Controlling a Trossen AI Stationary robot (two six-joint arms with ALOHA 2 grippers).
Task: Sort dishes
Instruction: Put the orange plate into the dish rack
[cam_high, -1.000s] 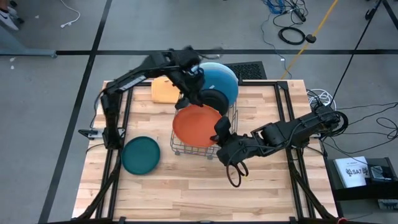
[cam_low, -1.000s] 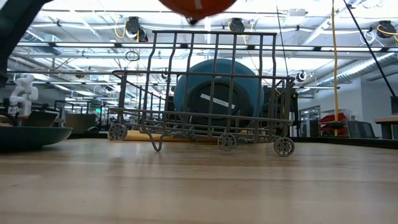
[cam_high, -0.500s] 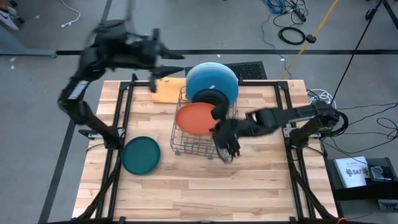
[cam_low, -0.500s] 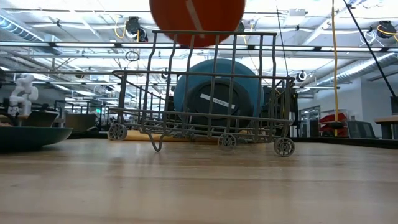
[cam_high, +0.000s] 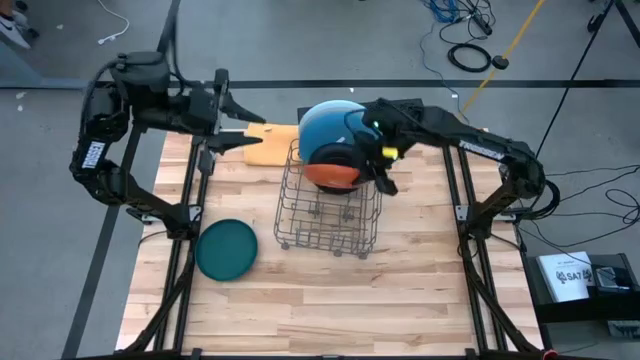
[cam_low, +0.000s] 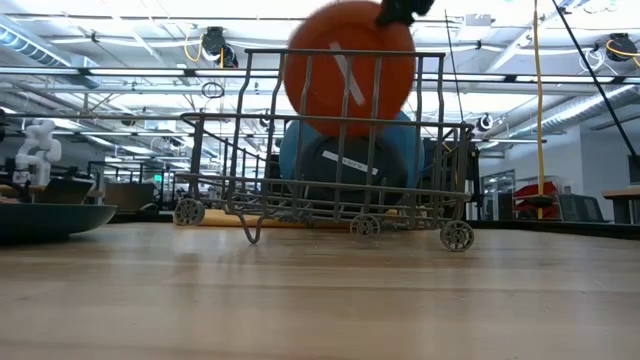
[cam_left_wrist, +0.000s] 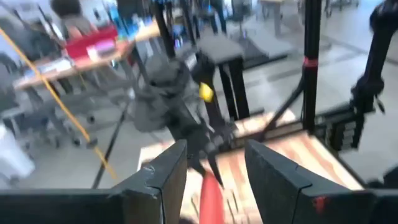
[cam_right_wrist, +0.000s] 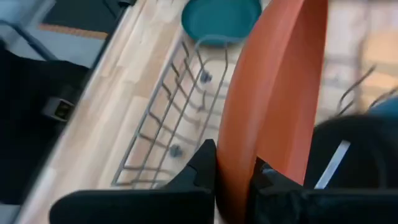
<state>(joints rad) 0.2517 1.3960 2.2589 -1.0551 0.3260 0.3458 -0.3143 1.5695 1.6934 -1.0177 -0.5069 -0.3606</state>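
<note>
The orange plate (cam_high: 332, 178) hangs upright over the wire rack (cam_high: 325, 225), held by my right gripper (cam_high: 374, 172), which reaches in from the table's right. Behind it, toward the far edge, a black plate (cam_high: 343, 157) and a larger blue plate (cam_high: 335, 128) stand on edge in the rack. A dark teal plate (cam_high: 225, 248) lies flat on the table at the near left. My left gripper (cam_high: 238, 118) is open and empty, high over the table's far left corner. No other plates show. My right gripper pinches the orange plate's rim at its upper right (cam_low: 388, 22) between its two fingers (cam_right_wrist: 205, 167), one on each face. The fingers come from above, slanting from the right. The plate hangs upright, its top above the rack's top rail and its lower edge (cam_low: 345, 132) above the rack's floor.
A folded orange-yellow cloth (cam_high: 268, 147) lies at the far edge, left of the rack. The near half of the wooden table (cam_high: 330, 310) is bare. The arms' frame posts (cam_high: 190, 215) stand at both sides of the table.
My right gripper has carried the orange plate from the rack's near right side toward the far edge and tipped it from flat to upright over the rack. My left gripper has swung from over the rack to the far left corner.
</note>
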